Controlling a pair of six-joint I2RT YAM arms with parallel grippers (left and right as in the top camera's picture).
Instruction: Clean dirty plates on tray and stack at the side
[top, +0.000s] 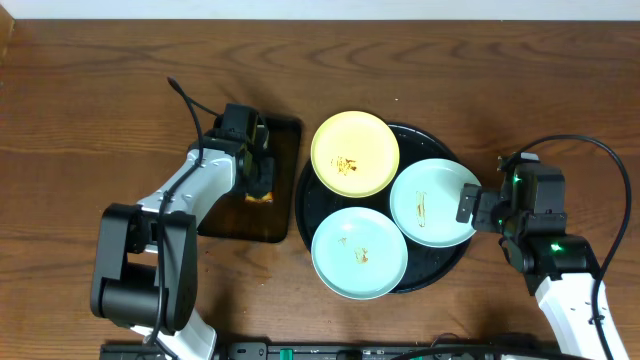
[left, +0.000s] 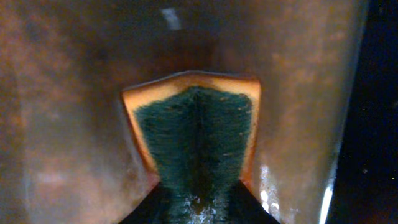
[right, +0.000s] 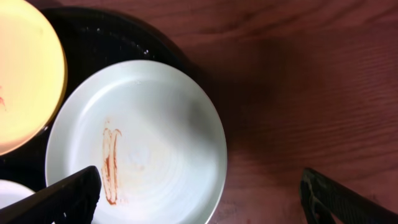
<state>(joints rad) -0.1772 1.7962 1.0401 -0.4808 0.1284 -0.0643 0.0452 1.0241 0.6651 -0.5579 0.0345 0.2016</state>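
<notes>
Now my left claw (left: 198, 210) grips the sponge (left: 196, 134); my right claw (right: 208, 199) stands wide open astride the rim of the mint plate (right: 155, 130). Next, I judge, I should lift the sponge toward it.

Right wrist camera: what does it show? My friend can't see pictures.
A pale mint-white plate with a brown smear lies on the black tray, below the right gripper, its jaws wide open. A yellow plate peeks in at the left, and the wooden table fills the right.
</notes>
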